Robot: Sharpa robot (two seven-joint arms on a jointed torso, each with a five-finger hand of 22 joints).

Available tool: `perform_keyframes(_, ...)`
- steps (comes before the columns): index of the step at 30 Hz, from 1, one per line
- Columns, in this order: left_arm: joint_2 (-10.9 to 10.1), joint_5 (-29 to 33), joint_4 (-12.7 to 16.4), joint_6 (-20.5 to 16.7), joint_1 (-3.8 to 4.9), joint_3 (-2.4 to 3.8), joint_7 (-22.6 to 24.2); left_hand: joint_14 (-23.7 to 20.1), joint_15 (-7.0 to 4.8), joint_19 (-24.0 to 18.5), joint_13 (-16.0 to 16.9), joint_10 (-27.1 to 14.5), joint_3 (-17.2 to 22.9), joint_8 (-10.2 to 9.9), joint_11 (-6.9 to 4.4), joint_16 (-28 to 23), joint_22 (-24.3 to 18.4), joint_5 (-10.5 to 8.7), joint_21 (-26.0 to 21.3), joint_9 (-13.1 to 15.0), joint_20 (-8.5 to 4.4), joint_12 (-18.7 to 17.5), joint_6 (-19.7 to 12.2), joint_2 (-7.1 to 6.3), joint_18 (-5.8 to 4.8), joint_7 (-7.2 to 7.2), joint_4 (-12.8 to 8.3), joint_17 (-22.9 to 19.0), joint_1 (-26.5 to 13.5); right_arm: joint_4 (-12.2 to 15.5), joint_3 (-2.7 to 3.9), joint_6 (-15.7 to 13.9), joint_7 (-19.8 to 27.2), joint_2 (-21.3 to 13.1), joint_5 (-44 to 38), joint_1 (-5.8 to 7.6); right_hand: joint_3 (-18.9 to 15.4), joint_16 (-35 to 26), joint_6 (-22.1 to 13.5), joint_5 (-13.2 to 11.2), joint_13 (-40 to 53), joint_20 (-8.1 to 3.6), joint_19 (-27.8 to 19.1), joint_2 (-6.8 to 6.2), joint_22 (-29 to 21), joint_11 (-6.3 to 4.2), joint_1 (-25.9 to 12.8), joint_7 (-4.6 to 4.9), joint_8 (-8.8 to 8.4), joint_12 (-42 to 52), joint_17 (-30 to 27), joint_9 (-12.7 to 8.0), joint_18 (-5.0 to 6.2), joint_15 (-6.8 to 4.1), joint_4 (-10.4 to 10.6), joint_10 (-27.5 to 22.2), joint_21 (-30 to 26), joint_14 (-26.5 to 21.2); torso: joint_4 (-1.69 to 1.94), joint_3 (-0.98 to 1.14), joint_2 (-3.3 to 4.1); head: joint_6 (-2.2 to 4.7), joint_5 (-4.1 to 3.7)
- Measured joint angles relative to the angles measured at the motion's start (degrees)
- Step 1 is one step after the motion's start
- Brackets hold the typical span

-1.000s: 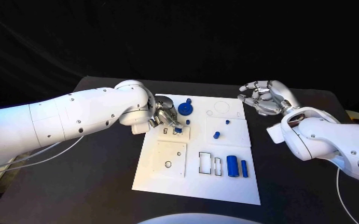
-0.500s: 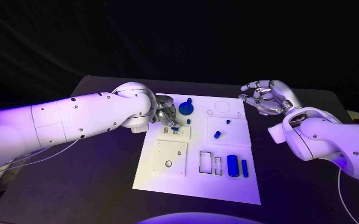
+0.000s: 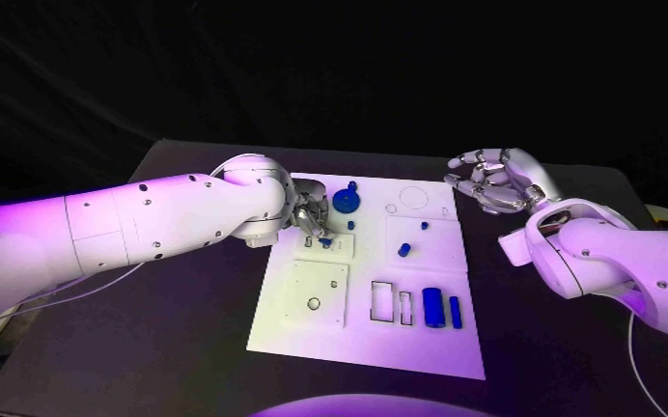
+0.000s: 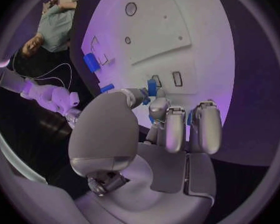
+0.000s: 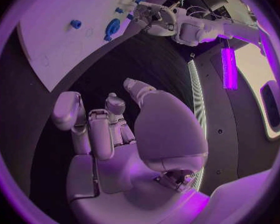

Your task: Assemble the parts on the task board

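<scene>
The left hand (image 3: 309, 216) reaches down over the task board (image 3: 365, 340) on the table (image 3: 167, 340), pinching a small blue part (image 3: 326, 239) there, while the right hand (image 3: 494, 183) hovers beside the board, fingers curled on nothing.

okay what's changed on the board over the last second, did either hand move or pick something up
Almost nothing changed. The left hand stays over the white task board, holding a small blue part at the small slots. The right hand stays raised off the board's far right corner, holding nothing. The blue round disc and blue cylinder have not moved.
</scene>
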Motion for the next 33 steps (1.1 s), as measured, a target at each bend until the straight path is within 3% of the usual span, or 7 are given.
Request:
perform_keyframes(5,0.3,-0.3,-0.4,0.7,-0.09,-0.21,0.0,0.0,0.0,0.2,0.0,0.0,0.0,0.0,0.0,0.0,0.0,0.0,0.0,0.0,-0.2,0.0,0.0,-0.18,0.0,0.0,0.0,0.0,-0.2,0.1,0.0,0.0,0.0,0.0,0.0,-0.01,0.0,0.0,0.0,0.0,0.0,0.0,0.0,0.0,0.0,0.0,0.0,0.0,0.0,0.0,0.0,0.0,0.0,0.0,0.0,0.0,0.0,0.0,0.0,0.0,0.03,-0.07,0.02)
perform_keyframes(7,0.4,-0.4,-0.5,1.0,-0.1,-0.23,-0.1,0.0,-0.02,0.2,0.0,0.0,0.2,0.0,0.0,0.0,0.0,0.0,0.0,2.4,-0.2,0.0,0.0,-0.24,0.0,0.0,0.2,0.0,-0.2,0.1,0.0,0.0,0.0,0.0,0.0,-0.01,0.0,0.0,0.0,0.0,0.0,0.0,0.0,0.0,0.0,0.0,0.0,0.0,0.0,0.0,0.0,0.0,0.0,0.0,0.0,0.0,0.0,0.0,0.0,-0.01,0.03,-0.09,0.03)
perform_keyframes(11,0.7,-0.6,-0.7,1.3,-0.09,-0.25,-0.1,0.2,-0.21,0.2,0.0,0.0,0.2,0.0,0.0,0.0,0.0,0.0,0.0,3.7,-0.2,0.0,0.0,-0.42,0.01,0.0,0.2,0.0,-0.4,0.1,0.0,0.0,0.0,0.0,0.0,-0.01,0.0,0.0,0.0,0.0,0.0,0.0,0.0,0.0,-0.1,0.0,0.0,0.0,0.0,0.0,0.0,0.0,0.0,0.0,0.0,0.0,-0.2,0.0,0.02,-0.02,0.03,-0.15,-0.01)
perform_keyframes(31,0.7,-1.5,-0.9,1.9,-0.1,-0.32,-0.1,0.2,-0.2,1.0,0.5,0.3,0.6,0.5,-0.3,0.0,0.0,0.31,0.6,3.7,-0.2,0.4,0.0,-0.81,0.02,0.01,0.6,0.0,-0.9,0.3,0.02,0.0,0.1,-0.1,0.0,-0.06,0.0,0.0,0.0,0.0,0.0,0.0,0.0,0.0,-0.1,0.0,0.0,0.0,0.0,0.0,0.0,0.0,0.0,0.0,0.0,0.0,-0.2,0.0,0.01,-0.02,0.04,-0.59,-0.08)
perform_keyframes(33,0.6,-1.6,-0.9,2.1,-0.14,-0.33,-0.1,0.2,-0.2,1.0,0.6,0.4,2.1,0.5,-0.19,0.0,0.0,0.31,0.6,3.7,-0.2,0.5,0.0,-1.05,0.02,0.01,-0.8,0.0,-1.5,0.3,0.01,0.0,0.1,-0.1,0.0,-0.09,0.0,0.0,0.0,0.0,0.0,0.0,0.0,0.0,-0.1,0.0,0.0,0.0,0.0,0.0,0.0,0.0,0.0,0.0,0.0,0.0,-0.2,0.0,0.01,-0.02,0.04,-0.61,-0.1)
